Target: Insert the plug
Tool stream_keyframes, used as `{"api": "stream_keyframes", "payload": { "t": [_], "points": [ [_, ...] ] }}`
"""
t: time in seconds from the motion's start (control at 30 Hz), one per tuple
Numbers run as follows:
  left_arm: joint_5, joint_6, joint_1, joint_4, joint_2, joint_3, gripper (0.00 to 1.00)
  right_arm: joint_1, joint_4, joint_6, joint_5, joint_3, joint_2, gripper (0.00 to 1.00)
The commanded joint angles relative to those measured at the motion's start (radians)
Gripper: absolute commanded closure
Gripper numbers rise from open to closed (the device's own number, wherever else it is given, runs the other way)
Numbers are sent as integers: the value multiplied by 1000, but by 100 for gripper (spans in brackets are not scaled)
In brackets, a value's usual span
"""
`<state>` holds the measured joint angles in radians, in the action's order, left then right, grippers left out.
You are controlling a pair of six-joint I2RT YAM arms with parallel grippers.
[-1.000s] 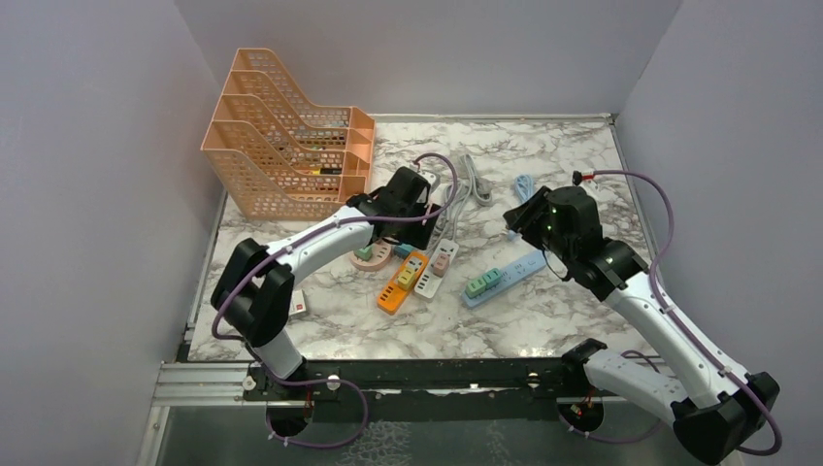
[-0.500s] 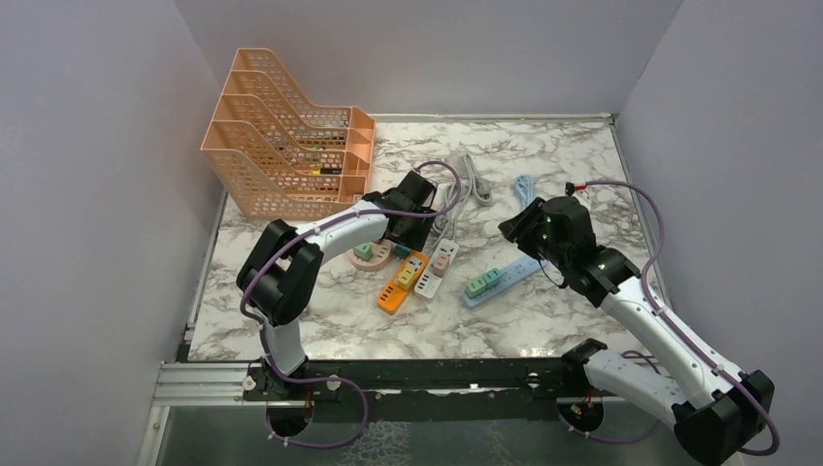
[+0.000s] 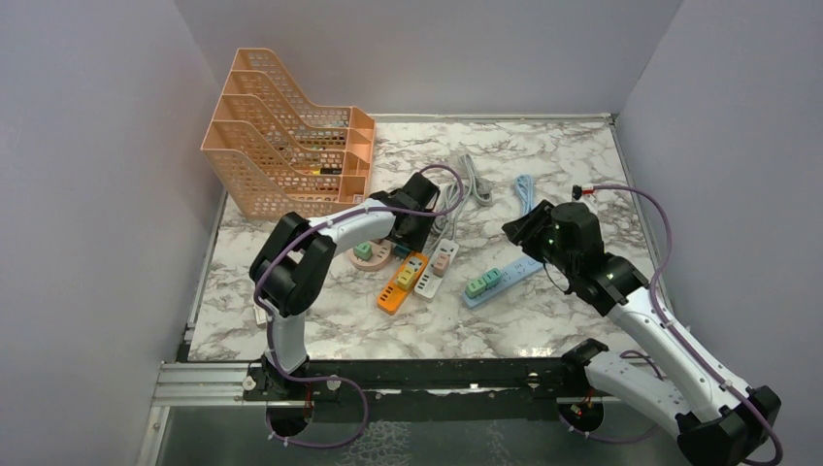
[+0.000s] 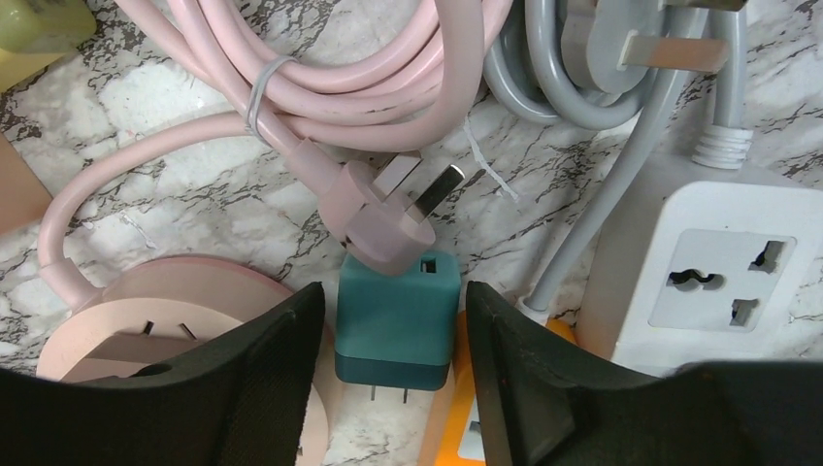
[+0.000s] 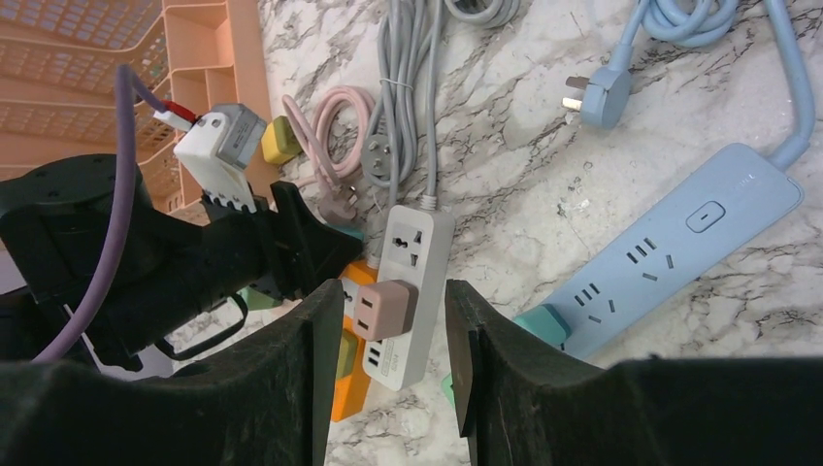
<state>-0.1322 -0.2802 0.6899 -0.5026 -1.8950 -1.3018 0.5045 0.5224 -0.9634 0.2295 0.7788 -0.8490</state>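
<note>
Marble table [image 3: 582,146] under me. White strip [image 4: 718,262] sits right of my left pincer [image 4: 393,301], pink round hub [image 4: 175,316] by its left finger. The jaws are spread, straddling the teal plug [image 4: 398,291], a sliver of gap showing. Right pincer [image 5: 390,301] is spread too, empty.

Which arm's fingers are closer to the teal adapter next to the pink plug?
Left. The left fingers sit on either side of the teal adapter, flanking it. The right fingers hang well off to its right, open, near the blue power strip.
</note>
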Motion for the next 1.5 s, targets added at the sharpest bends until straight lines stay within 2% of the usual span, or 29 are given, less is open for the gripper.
{"api": "stream_keyframes", "payload": {
  "t": [0.0, 0.13, 0.27, 0.43, 0.6, 0.8, 1.0, 1.13, 1.33, 1.47],
  "points": [
    [-9, -9, -3, -33, -24, -15, 46, -1, 16, 9, -6, -6, 20, 57],
    [-12, -14, -3, -34, -26, -10, 61, -2, 18, 12, -21, -6, 25, 57],
    [-11, -14, -3, -32, -18, -25, 66, -2, 13, 13, -41, -11, 25, 57],
    [12, -9, 0, -20, 57, -39, 67, -2, -8, 41, -84, -16, 21, 57],
    [89, 25, 0, 11, 161, -28, 67, -2, -62, 144, -185, -15, 0, 55],
    [264, 64, 2, 123, 266, 39, 67, -1, -127, 233, -388, 16, -97, 52],
    [447, 104, 21, 308, 339, 151, 68, -2, -191, 217, -559, 50, -191, 52],
    [556, 153, 44, 429, 380, 223, 71, -4, -164, 186, -579, 99, -237, 52],
    [628, 221, 82, 541, 423, 282, 72, -3, -154, 135, -519, 93, -223, 52],
    [666, 247, 96, 590, 443, 298, 72, -3, -143, 144, -535, 89, -239, 52]
  ]
}}
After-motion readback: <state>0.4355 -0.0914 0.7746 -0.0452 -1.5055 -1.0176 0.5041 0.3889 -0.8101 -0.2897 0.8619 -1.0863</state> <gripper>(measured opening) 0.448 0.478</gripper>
